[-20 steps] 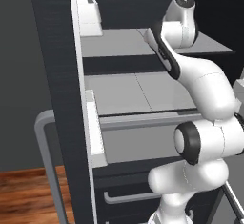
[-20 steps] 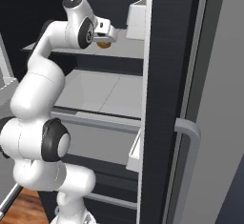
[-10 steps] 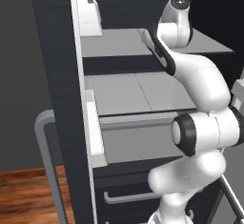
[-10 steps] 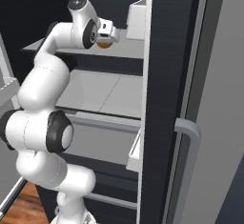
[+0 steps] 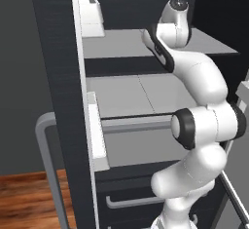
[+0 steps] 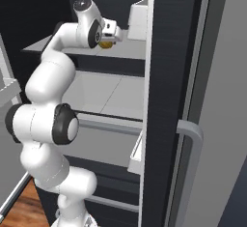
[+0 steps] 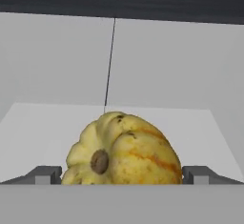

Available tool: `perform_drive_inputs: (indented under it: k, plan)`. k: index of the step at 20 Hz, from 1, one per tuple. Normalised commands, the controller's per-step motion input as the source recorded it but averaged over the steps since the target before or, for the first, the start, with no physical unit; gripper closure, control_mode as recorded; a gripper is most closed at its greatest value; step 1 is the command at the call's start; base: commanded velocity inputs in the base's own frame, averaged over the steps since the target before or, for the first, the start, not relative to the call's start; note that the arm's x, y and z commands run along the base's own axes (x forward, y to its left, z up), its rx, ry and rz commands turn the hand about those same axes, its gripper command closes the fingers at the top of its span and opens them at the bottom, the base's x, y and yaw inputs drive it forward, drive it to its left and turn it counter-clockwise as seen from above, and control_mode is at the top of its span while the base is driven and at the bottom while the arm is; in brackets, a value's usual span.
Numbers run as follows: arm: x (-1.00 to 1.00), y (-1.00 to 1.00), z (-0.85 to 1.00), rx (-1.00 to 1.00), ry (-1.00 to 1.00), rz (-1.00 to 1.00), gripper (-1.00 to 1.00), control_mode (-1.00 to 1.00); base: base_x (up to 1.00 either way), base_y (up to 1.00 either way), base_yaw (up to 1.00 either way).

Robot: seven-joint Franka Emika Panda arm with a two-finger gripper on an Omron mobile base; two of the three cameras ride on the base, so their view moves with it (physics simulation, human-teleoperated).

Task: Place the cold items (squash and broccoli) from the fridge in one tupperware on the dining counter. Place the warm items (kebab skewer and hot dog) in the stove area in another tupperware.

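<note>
Reaching into the open fridge (image 6: 164,76), white arm at the upper shelf (image 5: 121,43), end effector (image 7: 122,175) spread wide, one fingertip (image 7: 45,174) on each side of the yellow, orange-streaked squash (image 7: 125,149), squash sitting on that shelf, not gripped

You're facing an open dark fridge (image 5: 58,77) with pale grey shelves (image 5: 131,96) and a white door bin (image 5: 90,11); its door's grey handle (image 6: 193,139) stands right, wooden floor (image 5: 29,199) lies below
</note>
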Motion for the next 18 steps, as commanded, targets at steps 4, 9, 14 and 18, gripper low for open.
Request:
perform_drive_inputs:
  k: [4,9,14,18]
  plan:
    - [0.15,0.00,-0.10,0.00,0.00,0.00,1.00,-1.00,0.00,0.00,0.00]
    - [-0.13,0.00,-0.19,0.00,0.00,0.00,1.00,-1.00,0.00,0.00,0.00]
    - [-0.30,-0.01,-0.13,0.00,-0.03,0.00,1.00,-1.00,0.00,0.00,0.00]
    - [-0.64,-0.02,0.00,0.02,-0.21,0.00,1.00,-1.00,0.00,0.00,0.00]
